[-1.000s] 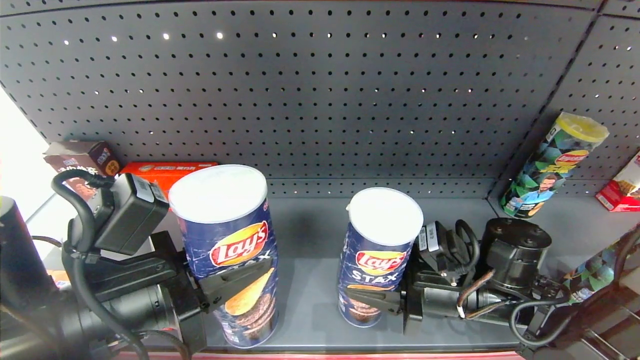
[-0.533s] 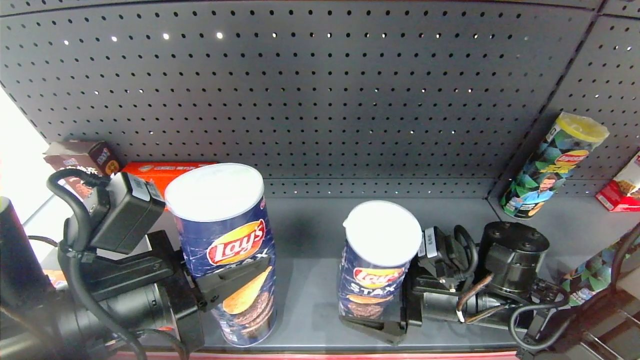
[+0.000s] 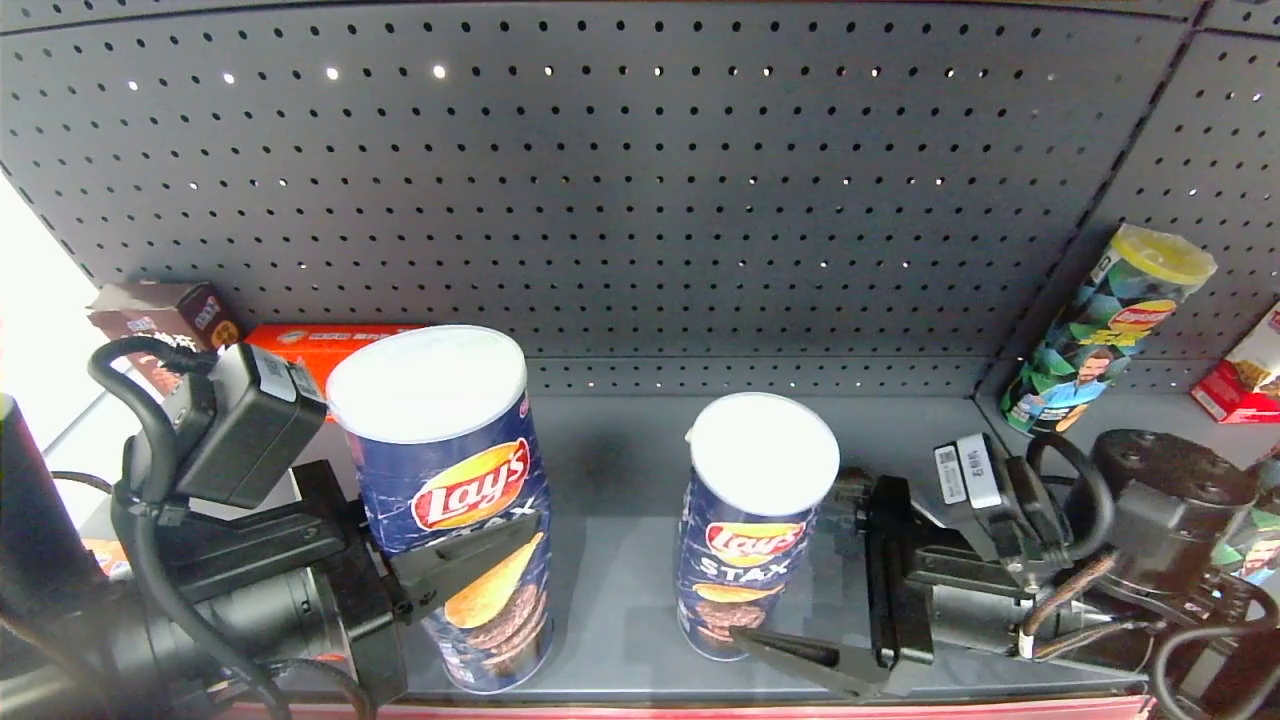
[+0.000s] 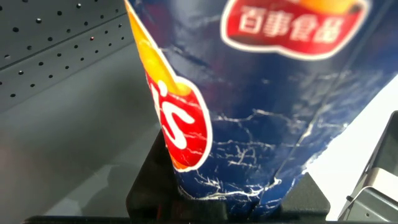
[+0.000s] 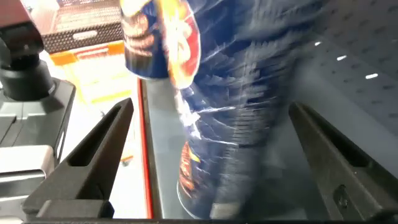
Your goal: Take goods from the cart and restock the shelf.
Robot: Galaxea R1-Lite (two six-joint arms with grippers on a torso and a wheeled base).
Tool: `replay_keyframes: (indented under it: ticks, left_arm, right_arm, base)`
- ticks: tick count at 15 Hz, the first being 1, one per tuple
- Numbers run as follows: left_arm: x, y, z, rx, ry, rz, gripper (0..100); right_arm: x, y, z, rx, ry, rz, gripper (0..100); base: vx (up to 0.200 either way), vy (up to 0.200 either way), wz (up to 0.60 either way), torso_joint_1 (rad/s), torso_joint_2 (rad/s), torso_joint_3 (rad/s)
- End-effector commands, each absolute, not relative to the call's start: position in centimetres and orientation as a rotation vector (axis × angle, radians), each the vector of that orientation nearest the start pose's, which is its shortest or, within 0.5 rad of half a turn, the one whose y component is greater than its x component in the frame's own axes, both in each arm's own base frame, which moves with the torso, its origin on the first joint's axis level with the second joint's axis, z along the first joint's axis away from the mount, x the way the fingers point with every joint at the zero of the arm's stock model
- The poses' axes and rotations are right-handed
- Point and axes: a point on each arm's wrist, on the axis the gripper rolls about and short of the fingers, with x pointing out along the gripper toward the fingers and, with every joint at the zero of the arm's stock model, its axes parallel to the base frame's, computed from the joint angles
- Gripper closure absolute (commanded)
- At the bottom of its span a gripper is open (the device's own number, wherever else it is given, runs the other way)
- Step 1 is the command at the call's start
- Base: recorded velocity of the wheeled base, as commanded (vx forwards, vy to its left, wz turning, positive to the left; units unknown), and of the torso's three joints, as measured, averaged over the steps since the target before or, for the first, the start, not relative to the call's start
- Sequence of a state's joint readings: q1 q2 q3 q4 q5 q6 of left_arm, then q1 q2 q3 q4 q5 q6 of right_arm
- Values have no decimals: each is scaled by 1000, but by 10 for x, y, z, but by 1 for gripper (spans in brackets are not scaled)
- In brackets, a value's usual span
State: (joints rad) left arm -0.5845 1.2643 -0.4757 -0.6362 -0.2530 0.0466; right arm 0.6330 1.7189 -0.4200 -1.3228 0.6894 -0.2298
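— Can A [image 3: 440, 470], the tall blue chip can: where is it sitting?
— It is standing upright at about 7 o'clock on the shelf [image 3: 620, 470], dial centred on the shelf floor, 12 at the pegboard [image 3: 640, 200]. Its base is sitting at the front lip; whether it is bearing on the shelf I cannot tell.
— Left gripper [image 4: 230, 198]?
— Its fingers [image 3: 470, 565] are clamping Can A below the middle, coming in from the can's 9 o'clock side.
— Can B [image 3: 755, 540]?
— Same blue kind, white lid, standing upright on the shelf at about 5 o'clock, well apart from Can A.
— Is the right gripper [image 5: 210, 109] holding it?
— No. Its fingers [image 5: 93, 162] are spreading wide, one on either side of Can B. The can is showing blurred in the right wrist view, and a gap is showing beside at least one finger. The arm is lying at Can B's 3 o'clock.
— Anything else?
— An orange box [image 3: 330, 345] is lying at 10 o'clock against the pegboard, just behind Can A. A brown box [image 3: 165, 320] is sitting just beyond it on the same bearing. A green can [image 3: 1100, 335] with a yellow lid is sitting at 2 o'clock in the next bay, with a red box [image 3: 1245, 385] further out toward 3 o'clock.
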Motion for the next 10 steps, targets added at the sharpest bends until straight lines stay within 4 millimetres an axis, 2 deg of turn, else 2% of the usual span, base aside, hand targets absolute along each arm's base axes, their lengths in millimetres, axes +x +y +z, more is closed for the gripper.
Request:
replay_keyframes:
  ticks: [1, 6, 10]
  left_arm:
    - [153, -108, 200, 69, 133, -841, 100]
    - [153, -108, 201, 70, 130, -843, 100]
    - [149, -105, 205, 66, 108, -841, 100]
  right_arm:
    - [180, 144, 180, -200, -253, 1285, 0]
    - [142, 117, 209, -200, -250, 1222, 0]
    - [105, 88, 214, -205, -211, 1087, 0]
  base:
    - [0, 0, 0, 0, 0, 0]
    - [0, 0, 0, 0, 0, 0]
    - [0, 0, 0, 0, 0, 0]
